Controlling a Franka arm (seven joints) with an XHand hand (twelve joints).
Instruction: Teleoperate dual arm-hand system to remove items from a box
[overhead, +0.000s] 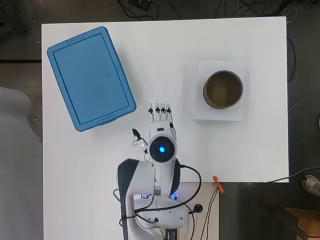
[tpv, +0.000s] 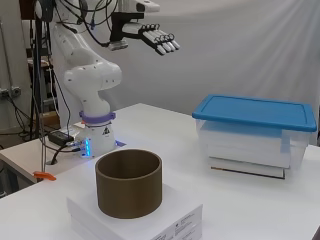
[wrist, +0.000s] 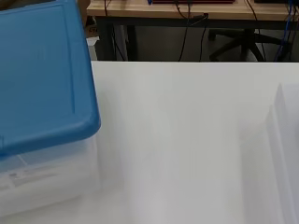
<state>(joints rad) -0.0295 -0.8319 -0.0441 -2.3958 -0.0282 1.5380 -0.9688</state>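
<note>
We held the black and white hand (tpv: 159, 39) high above the white table (overhead: 250, 150), fingers straight and holding nothing. The clear plastic box with the blue lid (overhead: 91, 78), still closed, lay to its far left, long axis running near to far.

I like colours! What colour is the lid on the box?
Blue lid, on a clear box; overhead view shows it best.

Nothing I can see here can be read. The white box (tpv: 150, 220) under the brown cylinder (tpv: 129, 182) carries a few lines of small dark print on its near side, too small for me to make out. A pale label (wrist: 28, 177) shows through the clear storage box's wall (wrist: 51, 182), its marks illegible.
</note>
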